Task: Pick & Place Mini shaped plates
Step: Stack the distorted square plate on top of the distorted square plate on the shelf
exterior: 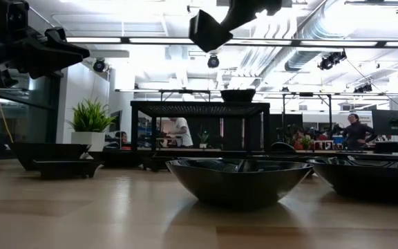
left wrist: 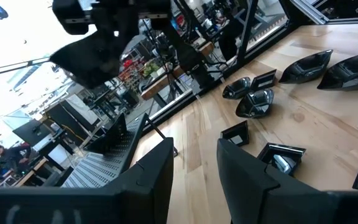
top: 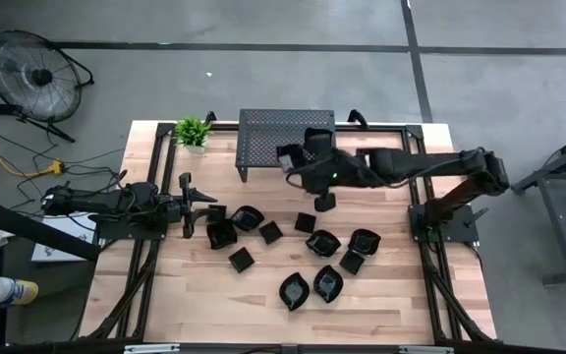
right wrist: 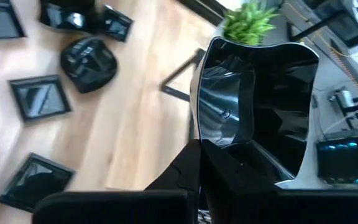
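Mini shaped plates mostly still scattered mid surface, so early-to-middle stage I'd guess. Right tool clenched on one squarish plate, hanging up by black perforated stand. Low view shows one dish already on stand top, so roughly one placed, one in transit. Count on surface from overhead: about eleven, some bunched so can't swear to it. Left tool parted halfway, nothing in it, just beside leftmost plates. One potted plant.

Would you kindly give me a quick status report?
Right tool shut on a dish, near the stand. Left tool open, waiting. Nothing blocking.
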